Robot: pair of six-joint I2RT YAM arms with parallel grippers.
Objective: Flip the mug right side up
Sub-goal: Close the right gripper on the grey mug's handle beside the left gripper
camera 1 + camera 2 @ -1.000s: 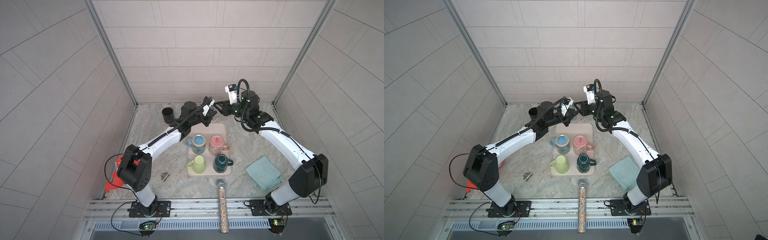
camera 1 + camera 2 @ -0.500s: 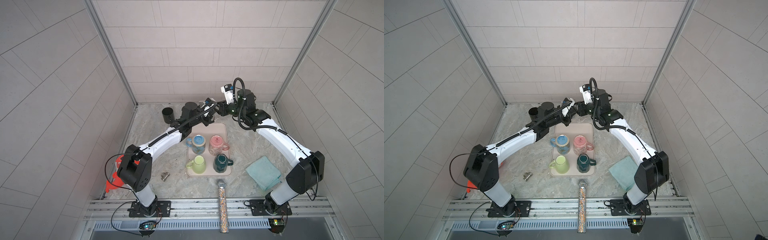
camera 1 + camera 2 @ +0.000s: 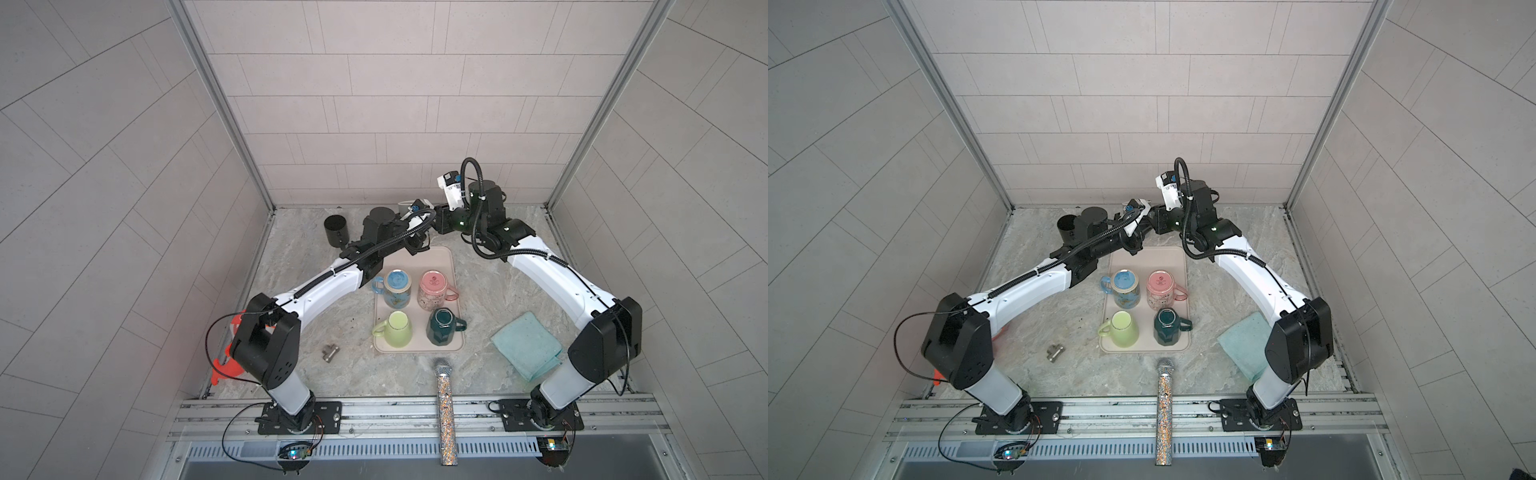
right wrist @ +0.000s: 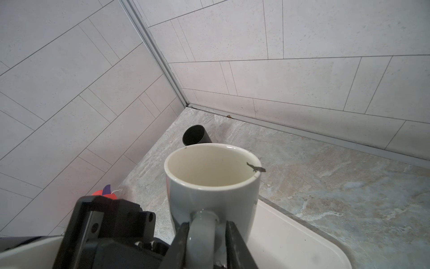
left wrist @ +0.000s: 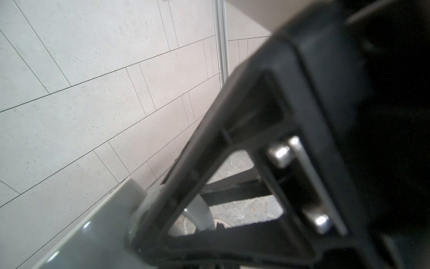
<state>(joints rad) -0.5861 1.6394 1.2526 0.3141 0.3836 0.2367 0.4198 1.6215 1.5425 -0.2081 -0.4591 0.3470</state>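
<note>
Mug (image 4: 214, 186) upright, mouth up, at far end of tray (image 3: 440, 257). Handle sits between right gripper (image 4: 209, 242) jaws, set narrow; full clamp can't tell. Left gripper (image 5: 149, 233) closed, against mug's lower side. Both arms stretched forward, wrists meeting near back wall.

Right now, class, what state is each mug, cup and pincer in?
grey mug: right side up, handle gripped
right pincer: shut on the grey mug's handle
left pincer: shut
pink mug: upside down
green mug: upside down
teal mug: upside down
blue mug: apparently upside down
black cup: standing, mouth up
cloth: folded
</note>
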